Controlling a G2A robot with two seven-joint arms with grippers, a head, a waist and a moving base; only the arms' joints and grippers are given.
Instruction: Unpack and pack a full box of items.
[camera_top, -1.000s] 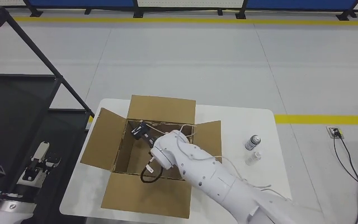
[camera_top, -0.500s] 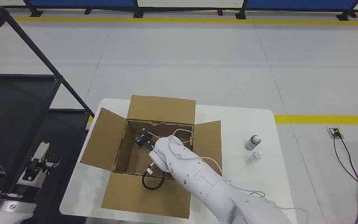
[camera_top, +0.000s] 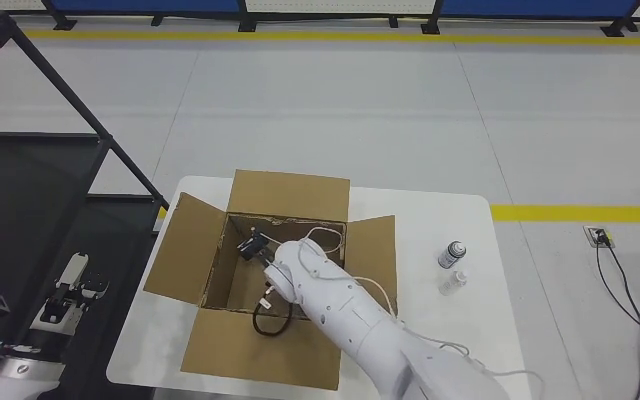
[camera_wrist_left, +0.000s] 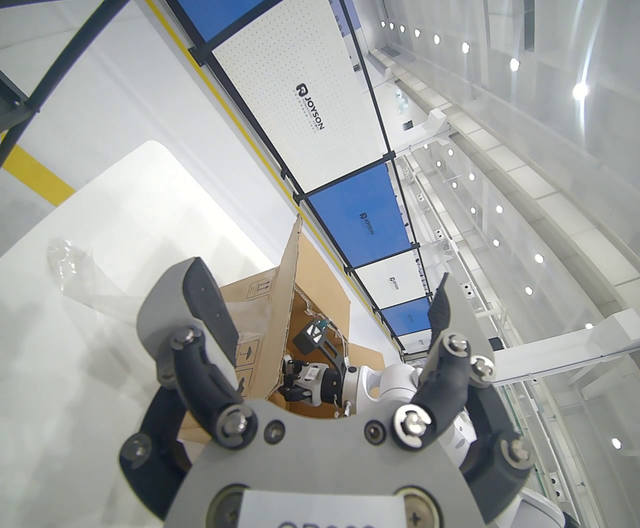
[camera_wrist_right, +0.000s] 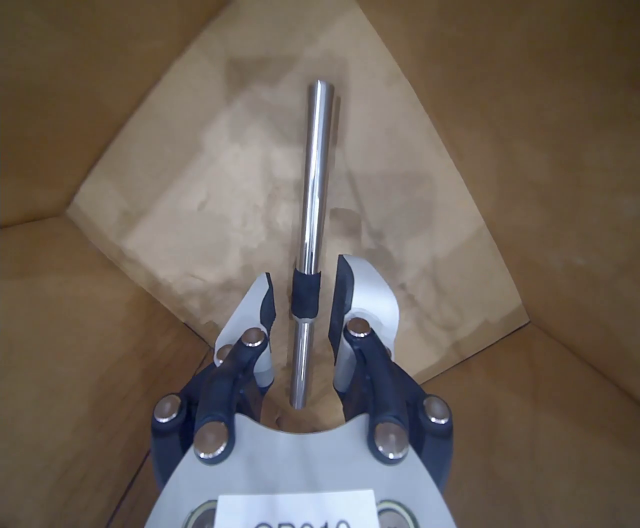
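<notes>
An open cardboard box (camera_top: 288, 195) stands on the white table (camera_top: 440, 215). My right arm (camera_top: 310, 285) goes down into it. In the right wrist view a shiny metal rod (camera_wrist_right: 315, 200) with a black band lies on the box floor (camera_wrist_right: 210, 210). My right gripper (camera_wrist_right: 305, 282) is open and straddles the rod at the band, with a small gap on each side. My left gripper (camera_wrist_left: 320, 285) is open and holds nothing; it sits beside the box and points up toward the room, with the box flap (camera_wrist_left: 292, 280) beyond it.
Two small bottles (camera_top: 452, 254) (camera_top: 455, 281) stand on the table to the right of the box. A crumpled clear plastic bag (camera_wrist_left: 65, 260) lies on the table on the left wrist's side. A dark rack (camera_top: 60, 200) stands left of the table.
My right arm has shifted slightly and sunk a little deeper into the box. Nothing was taken hold of.
</notes>
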